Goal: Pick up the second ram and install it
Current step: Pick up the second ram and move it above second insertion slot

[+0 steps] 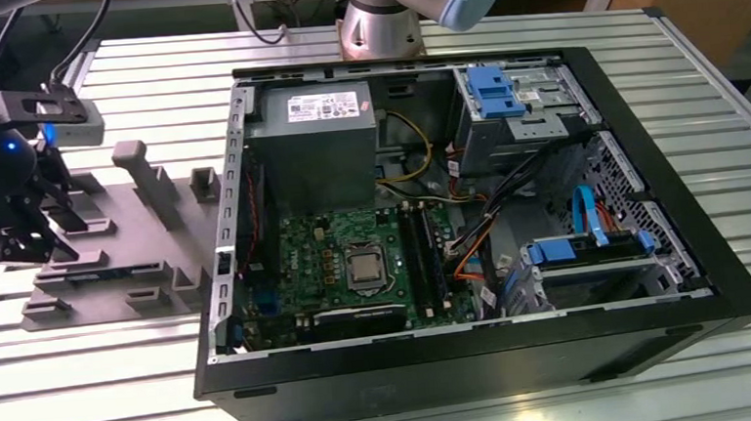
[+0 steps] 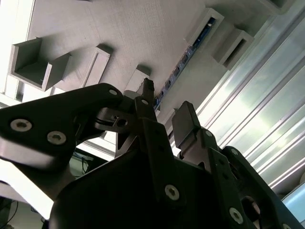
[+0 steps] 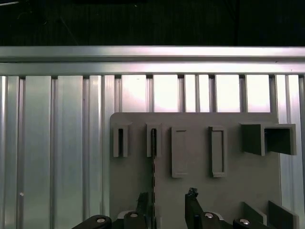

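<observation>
Only edge-on: second ram (image 3: 153, 160) stands in a slot of the gray fixture (image 3: 238, 176), near end hidden behind my gripper (image 3: 167, 198); jaws apart, one either side of it, contact unclear.

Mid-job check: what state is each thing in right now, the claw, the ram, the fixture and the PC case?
Claw: open, ram lined up between its fingers, not gripped.
Ram: standing on edge in the fixture's slots, not lifted.
Fixture: holding the ram.
Case: lying on its side, panel off, inside exposed.
</observation>
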Robot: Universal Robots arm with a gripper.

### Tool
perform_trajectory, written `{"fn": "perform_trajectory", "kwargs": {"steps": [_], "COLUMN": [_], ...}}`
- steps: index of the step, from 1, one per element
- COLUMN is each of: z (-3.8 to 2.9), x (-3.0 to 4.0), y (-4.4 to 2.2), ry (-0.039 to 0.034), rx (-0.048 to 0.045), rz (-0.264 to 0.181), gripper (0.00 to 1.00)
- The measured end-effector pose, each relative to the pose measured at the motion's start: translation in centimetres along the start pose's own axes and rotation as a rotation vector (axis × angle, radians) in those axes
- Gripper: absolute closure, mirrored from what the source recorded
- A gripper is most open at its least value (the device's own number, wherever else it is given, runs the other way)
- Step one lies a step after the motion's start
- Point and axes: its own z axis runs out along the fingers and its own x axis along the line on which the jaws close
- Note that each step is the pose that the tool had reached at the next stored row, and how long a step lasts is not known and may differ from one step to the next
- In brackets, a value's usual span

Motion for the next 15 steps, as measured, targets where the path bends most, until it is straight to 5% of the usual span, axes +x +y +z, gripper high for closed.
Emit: {"fn": "perform_trajectory", "kwargs": {"steps": [7,15], "z": [1.22,1.29], "x": [0.06,0.07], "y": [-0.01,-0.02], "ry": [0.0002,0.0001], "rx": [-0.0009,-0.0010], "rz": [0.000,0.000], "gripper": [0.57,0.57]}}
